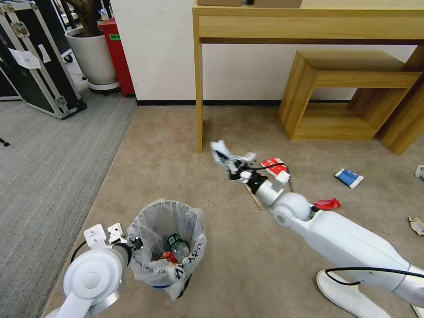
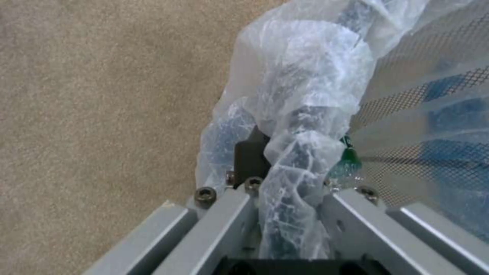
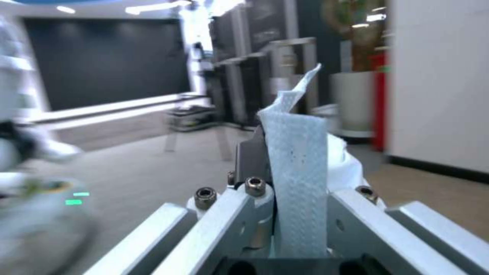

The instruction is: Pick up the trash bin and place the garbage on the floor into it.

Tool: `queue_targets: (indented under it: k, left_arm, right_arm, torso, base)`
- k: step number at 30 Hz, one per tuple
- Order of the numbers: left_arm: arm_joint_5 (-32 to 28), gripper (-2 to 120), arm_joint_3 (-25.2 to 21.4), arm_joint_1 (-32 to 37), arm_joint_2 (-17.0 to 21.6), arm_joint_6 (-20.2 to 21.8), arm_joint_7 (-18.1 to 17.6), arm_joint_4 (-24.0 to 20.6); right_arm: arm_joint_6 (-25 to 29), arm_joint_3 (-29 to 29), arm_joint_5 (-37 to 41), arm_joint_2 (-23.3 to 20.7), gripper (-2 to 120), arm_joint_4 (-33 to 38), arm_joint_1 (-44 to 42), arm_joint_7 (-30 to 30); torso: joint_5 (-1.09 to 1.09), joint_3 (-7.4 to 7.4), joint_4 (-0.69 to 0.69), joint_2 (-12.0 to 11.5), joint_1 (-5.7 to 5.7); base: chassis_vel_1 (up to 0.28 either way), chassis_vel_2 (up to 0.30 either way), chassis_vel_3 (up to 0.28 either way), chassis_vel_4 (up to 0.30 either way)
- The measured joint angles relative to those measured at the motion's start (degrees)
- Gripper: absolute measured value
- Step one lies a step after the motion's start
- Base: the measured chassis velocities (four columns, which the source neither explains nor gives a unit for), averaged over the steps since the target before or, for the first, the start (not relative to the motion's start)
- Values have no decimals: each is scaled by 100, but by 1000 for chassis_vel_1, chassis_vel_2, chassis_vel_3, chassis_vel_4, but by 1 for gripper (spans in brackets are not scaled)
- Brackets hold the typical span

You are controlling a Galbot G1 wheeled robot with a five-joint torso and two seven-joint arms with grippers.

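Head view, bin: the trash bin (image 1: 167,245) stands on the floor (image 1: 176,150), low and to the left, with a bottle and some red bits already inside.
Head view, left arm: the left gripper (image 1: 134,244) is at the bin's left rim, pinching the plastic bag there.
Head view, right arm: the right gripper (image 1: 229,165) is stretched out ahead, holding the crumpled white paper (image 1: 219,151) up off the carpet.
Head view, way to go: the bin lies back and to the left of the paper, close to the robot, so I think the right arm must swing in that way to drop it.
Head view, more litter: a red-white carton (image 1: 274,166), a blue-white packet (image 1: 349,177) and a red wrapper (image 1: 327,204) lie on the floor to the right.
Left wrist view: the left gripper's fingers are closed on the bin's rim and its crinkly bag (image 2: 300,114).
Right wrist view: the right gripper's fingers are closed on the paper (image 3: 298,160), which sticks up tall between them; the room behind is smeared, so perhaps the arm is moving.
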Motion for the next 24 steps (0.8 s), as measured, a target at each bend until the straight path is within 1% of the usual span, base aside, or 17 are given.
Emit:
queue_targets:
  k: [1, 2, 4, 5, 7, 13, 20, 23, 24]
  left_arm:
    - [-14, 0, -14, 7, 9, -3, -12, -22]
    - [-14, 0, -14, 7, 9, -3, -12, -22]
    - [-35, 0, -34, 17, 22, -6, -25, -45]
    - [-35, 0, -34, 17, 22, -6, -25, -45]
    - [-77, 0, -76, 39, 45, -15, -49, -82]
    - [-106, 0, -107, 54, 75, -26, -62, -102]
    - [-103, 0, -135, 95, 84, -30, -65, -137]
    - [-69, 0, -138, 123, 59, -30, -64, -147]
    - [-69, 0, -138, 123, 59, -30, -64, -147]
  right_arm:
    - [-49, -149, 9, 24, 0, 171, 43, -22]
    - [-49, -149, 9, 24, 0, 171, 43, -22]
    - [-89, -405, 4, 60, 0, 306, 141, -28]
    - [-89, -405, 4, 60, 0, 306, 141, -28]
    - [-109, -666, -13, 111, 0, 372, 246, -26]
    - [-134, -864, -52, 116, 0, 413, 226, 0]
    - [-133, -1223, -151, 51, 0, 375, 65, -9]
    - [-125, -1535, -192, 73, 0, 293, 23, 1]
    - [-125, -1535, -192, 73, 0, 293, 23, 1]
  torso:
    - [0, 0, 0, 0, 0]
    - [0, 0, 0, 0, 0]
    - [-1, 0, 0, 0, 0]
    - [-1, 0, 0, 0, 0]
    - [-1, 0, 0, 0, 0]
    - [-1, 0, -1, 0, 0]
    - [0, 0, -1, 0, 0]
    - [0, 0, -1, 0, 0]
    - [0, 0, -1, 0, 0]
  base:
    - [0, 0, 0, 0]
    - [0, 0, 0, 0]
    - [0, 0, 0, 0]
    - [0, 0, 0, 0]
    - [0, 0, 0, 0]
    - [0, 0, 0, 0]
    - [0, 0, 0, 0]
    - [0, 0, 0, 0]
    - [0, 0, 0, 0]
